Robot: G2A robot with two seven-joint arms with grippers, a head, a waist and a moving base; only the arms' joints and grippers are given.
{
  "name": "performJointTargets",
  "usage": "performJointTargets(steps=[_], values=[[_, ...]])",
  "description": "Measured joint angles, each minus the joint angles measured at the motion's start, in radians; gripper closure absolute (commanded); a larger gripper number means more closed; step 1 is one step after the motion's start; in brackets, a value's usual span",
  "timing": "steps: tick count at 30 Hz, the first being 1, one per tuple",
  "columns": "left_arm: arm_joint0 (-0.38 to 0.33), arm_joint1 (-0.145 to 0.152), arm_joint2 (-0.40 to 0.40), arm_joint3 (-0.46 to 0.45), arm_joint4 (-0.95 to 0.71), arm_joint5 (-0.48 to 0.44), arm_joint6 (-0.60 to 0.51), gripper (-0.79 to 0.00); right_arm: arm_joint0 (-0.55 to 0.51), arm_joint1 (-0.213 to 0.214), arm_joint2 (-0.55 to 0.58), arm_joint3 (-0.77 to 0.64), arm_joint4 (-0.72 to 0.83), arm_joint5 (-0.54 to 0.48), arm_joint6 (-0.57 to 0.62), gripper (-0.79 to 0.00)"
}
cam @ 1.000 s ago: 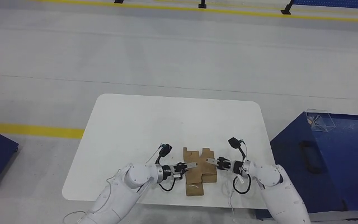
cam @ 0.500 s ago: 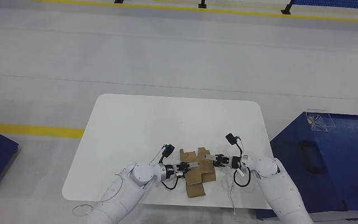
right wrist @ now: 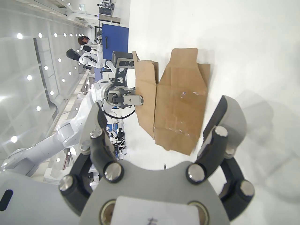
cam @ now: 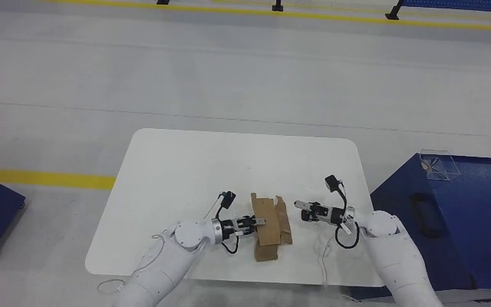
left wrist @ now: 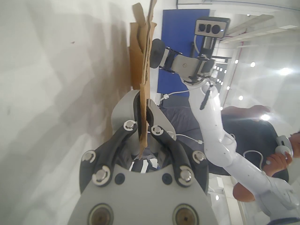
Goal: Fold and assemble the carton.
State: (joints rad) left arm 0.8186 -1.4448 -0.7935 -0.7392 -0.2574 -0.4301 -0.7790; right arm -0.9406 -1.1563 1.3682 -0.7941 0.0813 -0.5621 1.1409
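The brown carton point(cam: 272, 226) lies flattened near the table's front edge, one panel lifted off the surface. My left gripper point(cam: 258, 222) is shut on that raised panel's edge; in the left wrist view the cardboard point(left wrist: 143, 71) runs edge-on between its fingers point(left wrist: 153, 115). In the top view my right gripper point(cam: 301, 209) is open just right of the carton and not touching it. In the right wrist view the carton point(right wrist: 180, 99) sits beyond my open right gripper point(right wrist: 161, 103), with the left gripper point(right wrist: 138, 99) clamped on its far panel.
The white table point(cam: 192, 169) has free room behind and left of the carton. Its front edge is close to the carton. A blue cabinet point(cam: 430, 215) carrying a clear box point(cam: 437, 163) stands off the table's right side. Cables hang from both arms.
My right gripper has stayed open and risen a little. The left gripper has taken hold, and the carton now looks narrower, with one panel raised.
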Motion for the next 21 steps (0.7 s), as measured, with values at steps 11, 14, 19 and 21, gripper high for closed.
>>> performJointTargets(steps=[11,14,19,21], values=[[0.174,0.080,-0.193,-0.307,-0.234,0.021,-0.244,0.000,-0.049,0.014,-0.025,-0.095,0.390,0.185,0.302,-0.570],[0.199,0.087,-0.206,-0.339,-0.233,0.039,-0.249,0.000,-0.054,0.014,-0.061,-0.113,0.443,0.214,0.331,0.000],[0.228,0.094,-0.217,-0.363,-0.237,0.033,-0.254,0.000,-0.054,0.016,-0.120,-0.130,0.450,0.196,0.314,0.000],[0.236,0.096,-0.223,-0.365,-0.244,0.032,-0.259,0.000,-0.056,0.019,-0.131,-0.138,0.460,0.191,0.308,0.000]])
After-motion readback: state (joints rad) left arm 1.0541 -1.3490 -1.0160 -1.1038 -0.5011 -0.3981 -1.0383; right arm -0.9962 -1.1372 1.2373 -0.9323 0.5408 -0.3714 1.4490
